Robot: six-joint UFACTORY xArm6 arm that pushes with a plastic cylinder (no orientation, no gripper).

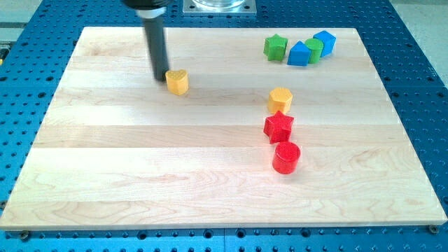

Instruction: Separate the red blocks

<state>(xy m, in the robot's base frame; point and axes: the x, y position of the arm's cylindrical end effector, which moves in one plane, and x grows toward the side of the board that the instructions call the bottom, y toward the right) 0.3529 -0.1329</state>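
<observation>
1. The wooden board (105,182) lies on a blue perforated table (21,63).
2. The rod has no fingers; it ends in my tip (161,79), holding nothing, just left of the yellow heart block (178,82), seemingly touching it.
3. The red star block (278,127) sits right of centre, just above the red cylinder block (286,157), and touches the yellow hexagon block (280,99) above it.
4. At the view's top right cluster a green star block (276,47), blue block (299,54), green block (314,49) and second blue block (325,41).
</observation>
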